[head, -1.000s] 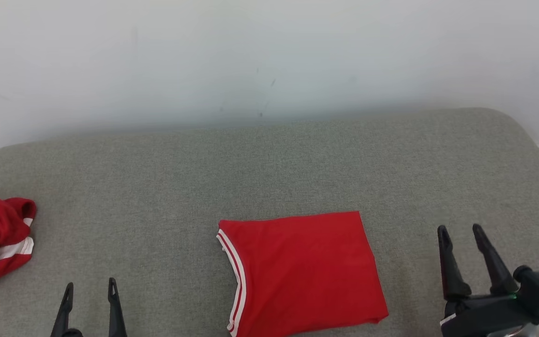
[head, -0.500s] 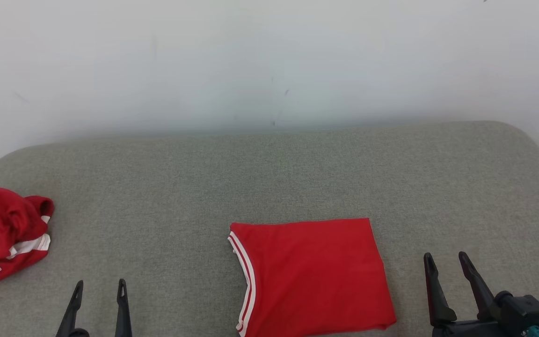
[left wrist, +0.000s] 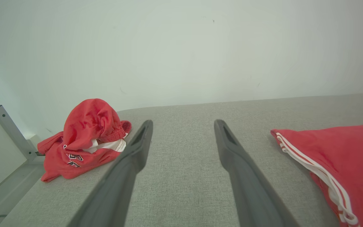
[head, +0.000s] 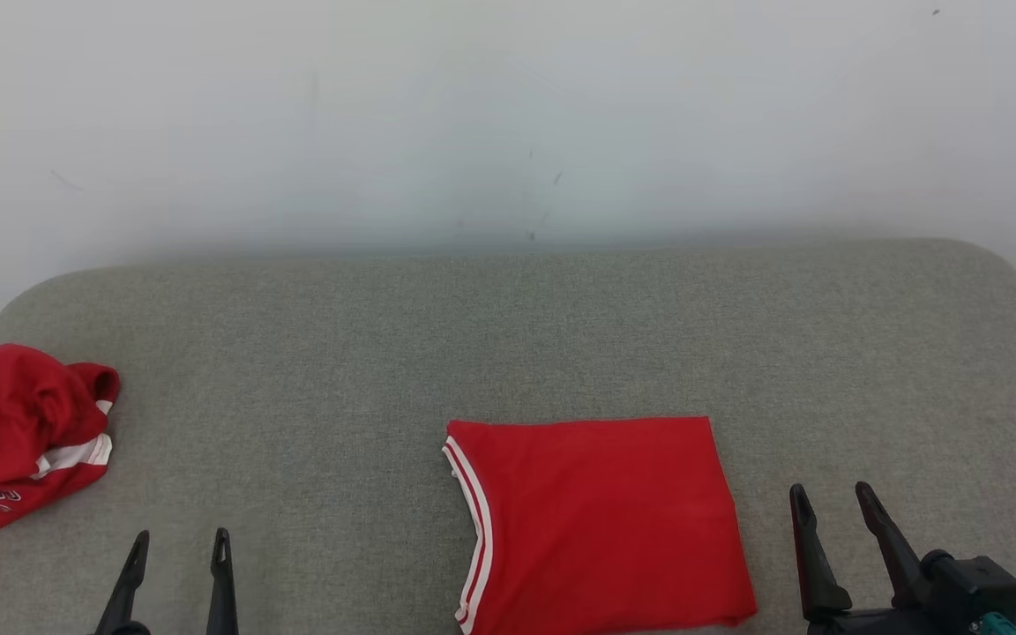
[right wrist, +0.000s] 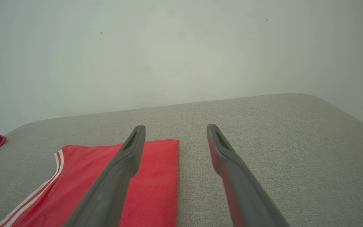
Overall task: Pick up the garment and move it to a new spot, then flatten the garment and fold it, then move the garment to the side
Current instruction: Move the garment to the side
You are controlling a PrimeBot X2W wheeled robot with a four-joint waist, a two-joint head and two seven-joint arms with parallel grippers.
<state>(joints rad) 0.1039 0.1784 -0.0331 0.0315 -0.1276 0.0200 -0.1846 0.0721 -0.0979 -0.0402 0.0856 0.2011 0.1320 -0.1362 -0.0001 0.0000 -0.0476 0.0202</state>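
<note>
A red garment with white trim (head: pixel 601 525) lies folded flat on the grey cushion (head: pixel 508 335), near its front edge and right of centre. The left wrist view shows this garment (left wrist: pixel 339 164) at the right, and the right wrist view shows it (right wrist: pixel 115 183) at the lower left. My left gripper (head: pixel 178 541) stands open at the lower left, well apart from the garment, with nothing between its fingers. My right gripper (head: pixel 829 496) is open just right of the garment's right edge, holding nothing. In their own wrist views the left gripper (left wrist: pixel 183 123) hovers over bare cushion, and the right gripper's left finger overlaps the folded garment.
A second red garment (head: pixel 23 432), crumpled and with white lettering, lies at the cushion's far left edge, also seen as a heap (left wrist: pixel 87 138) in the left wrist view. A white wall (head: pixel 508 115) stands behind the cushion. A pale frame (left wrist: pixel 8 132) rises at the left.
The head camera has tilted and shifted, so the whole scene sits lower and further right. The right gripper has drawn back and down toward the bottom edge. Both garments lie as before.
</note>
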